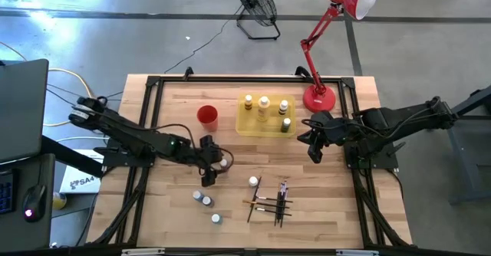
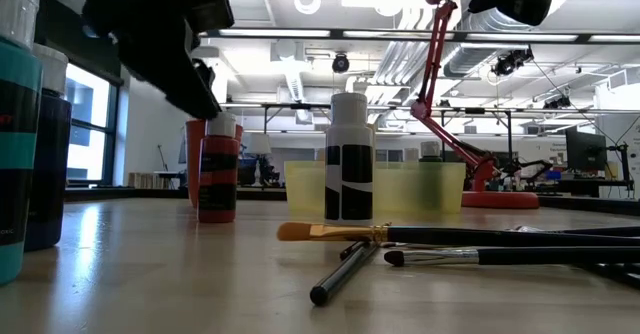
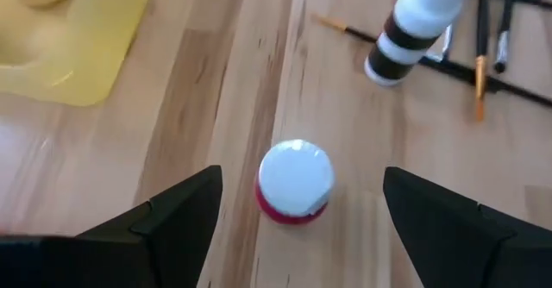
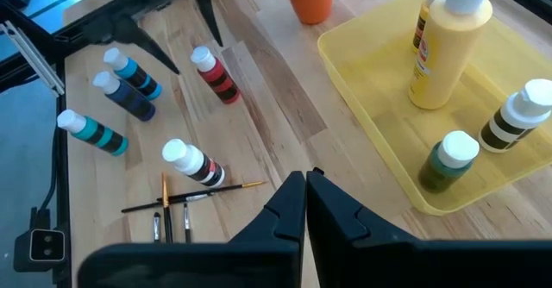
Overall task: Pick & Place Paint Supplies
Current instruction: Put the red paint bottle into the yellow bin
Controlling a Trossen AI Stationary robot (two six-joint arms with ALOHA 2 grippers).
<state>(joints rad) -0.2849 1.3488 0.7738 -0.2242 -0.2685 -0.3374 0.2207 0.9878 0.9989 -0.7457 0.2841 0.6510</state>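
The left gripper (image 3: 297,215) has its jaws spread wide and holds nothing. Directly between them, a little ahead and below, stands the red bottle (image 3: 294,187), upright with its white cap facing the wrist camera. Its long axis is vertical, so the jaws straddle it from above and a straight descent looks like all that is needed before closing. In the high view this gripper (image 1: 209,173) hangs over the left-centre of the worktop (image 1: 176,218), just near of the small red cup (image 1: 207,116).

Farther out, a black-and-white bottle (image 3: 414,25) stands to the right of the red one, beside the scattered paintbrushes (image 1: 270,199). Three blue bottles (image 1: 203,202) stand at the near left, apart from the red one.

The yellow tray (image 1: 247,126) lies far of centre and already holds four bottles (image 4: 448,38).

The right gripper (image 4: 306,184) has its jaws shut and empty; it waits just right of the tray, beside the lamp base (image 1: 319,98). The left arm is clearly the nearer to the red bottle.
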